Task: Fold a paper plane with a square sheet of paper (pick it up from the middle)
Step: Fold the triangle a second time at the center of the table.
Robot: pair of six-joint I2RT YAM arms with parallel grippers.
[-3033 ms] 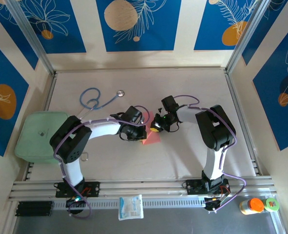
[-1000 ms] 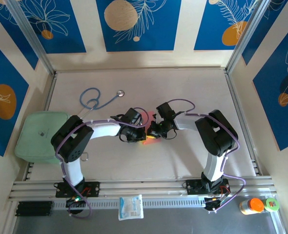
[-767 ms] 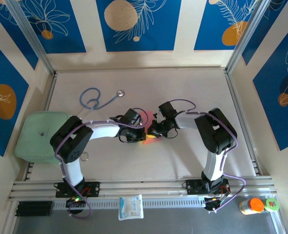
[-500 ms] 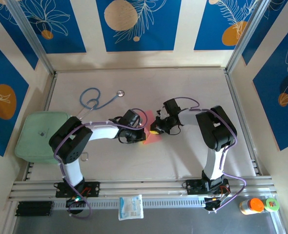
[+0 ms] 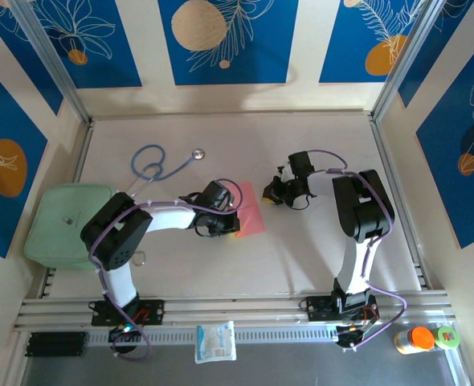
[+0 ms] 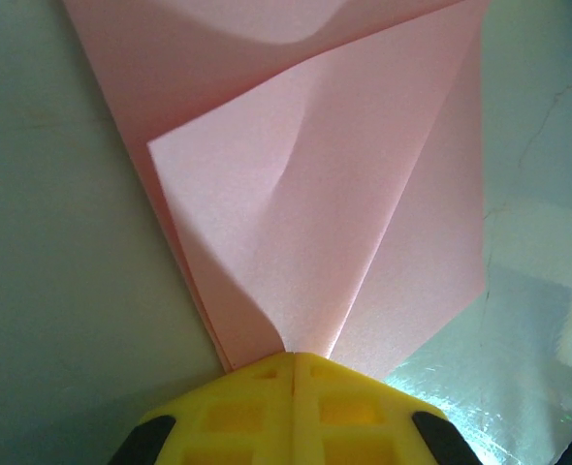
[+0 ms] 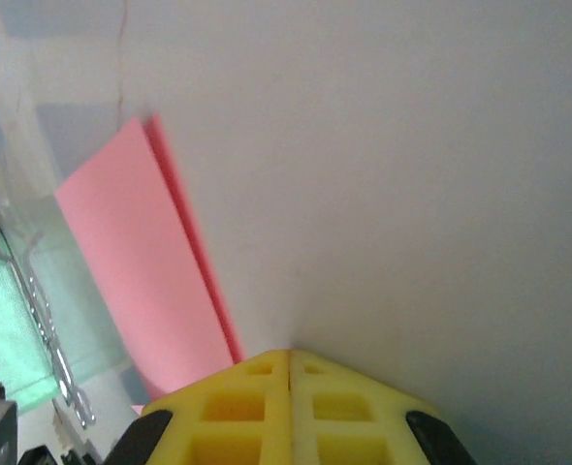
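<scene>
The salmon-pink sheet of paper (image 5: pixel 250 211) lies mid-table, folded into a narrow layered piece. In the left wrist view its flaps (image 6: pixel 315 223) fan out from a point at my yellow jaws, one flap slightly raised. My left gripper (image 5: pixel 234 228) (image 6: pixel 293 355) is shut, and looks to be pinching the paper at that point. My right gripper (image 5: pixel 269 193) (image 7: pixel 291 352) is also shut. It is down at the bare table just right of the paper (image 7: pixel 141 262), clear of it.
A blue stethoscope (image 5: pixel 161 165) lies at the back left. A pale green pad (image 5: pixel 64 223) sits at the left edge. A white packet (image 5: pixel 215 342) and an orange bottle (image 5: pixel 418 338) rest on the near rail.
My right gripper has pulled away from the paper, moving right and towards the back. More of the paper now shows. My left gripper has stayed at the paper's near end.
</scene>
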